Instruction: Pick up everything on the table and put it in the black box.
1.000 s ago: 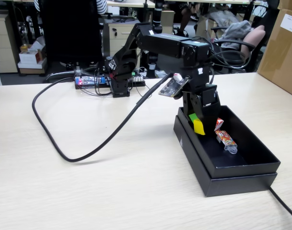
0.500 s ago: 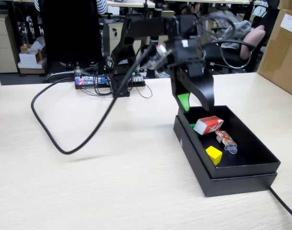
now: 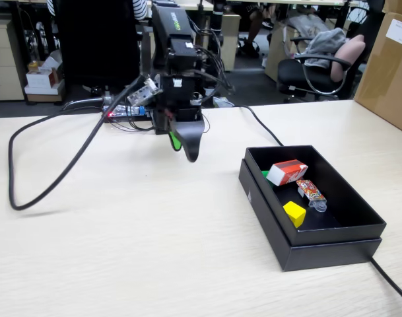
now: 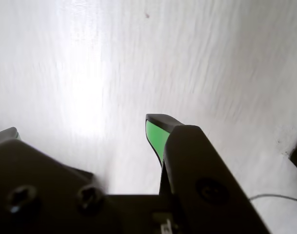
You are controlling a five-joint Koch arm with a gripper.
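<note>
Now the black gripper (image 3: 185,150) has swung back from the shallow matte black box (image 3: 267,214) — jaws parted, empty; the small yellow cube (image 3: 294,213) lies inside, the tabletop looks cleared.

Bare table (image 3: 154,224) lies beneath and around the gripper (image 3: 185,146); the black box (image 3: 280,228) to its right in the fixed view and a looping cable (image 3: 52,185) behind obstruct.

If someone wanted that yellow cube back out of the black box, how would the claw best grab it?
From straight above, closing on two opposite flat sides of the yellow cube. It lies low inside the black box, whose walls block a sideways approach.
</note>
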